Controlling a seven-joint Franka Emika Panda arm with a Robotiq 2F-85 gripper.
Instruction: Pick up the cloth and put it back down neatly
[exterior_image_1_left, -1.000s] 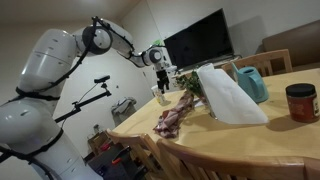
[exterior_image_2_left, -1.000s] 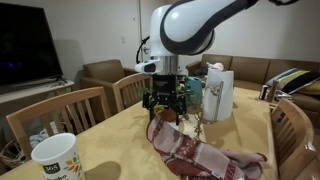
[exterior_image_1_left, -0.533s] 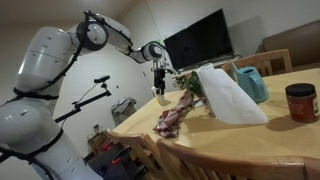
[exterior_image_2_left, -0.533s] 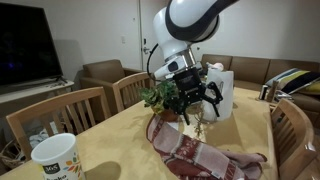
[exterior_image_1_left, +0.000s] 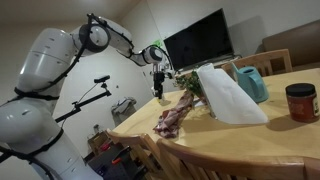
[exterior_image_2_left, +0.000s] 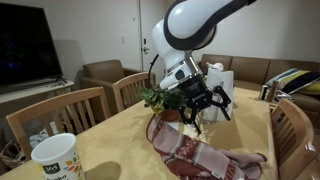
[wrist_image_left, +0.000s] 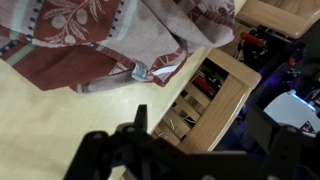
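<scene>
The cloth, dark red with a pale patterned border, lies crumpled on the wooden table in both exterior views (exterior_image_1_left: 176, 115) (exterior_image_2_left: 196, 155). In the wrist view it fills the top left (wrist_image_left: 90, 40). My gripper (exterior_image_1_left: 158, 86) (exterior_image_2_left: 206, 110) hangs above the cloth's end near the table edge. It is tilted, its fingers are spread, and it holds nothing. In the wrist view the gripper (wrist_image_left: 205, 150) shows as dark fingers at the bottom, over the table edge and a chair back.
A small plant (exterior_image_1_left: 190, 82), a white bag (exterior_image_1_left: 228, 95) (exterior_image_2_left: 218, 92), a teal pitcher (exterior_image_1_left: 252, 83) and a black-lidded jar (exterior_image_1_left: 301, 102) stand on the table. A paper cup (exterior_image_2_left: 57, 158) sits near one corner. Wooden chairs (exterior_image_2_left: 60, 115) (wrist_image_left: 215, 95) ring the table.
The gripper has turned and tilted above the cloth and shifted a little sideways. The cloth has not moved.
</scene>
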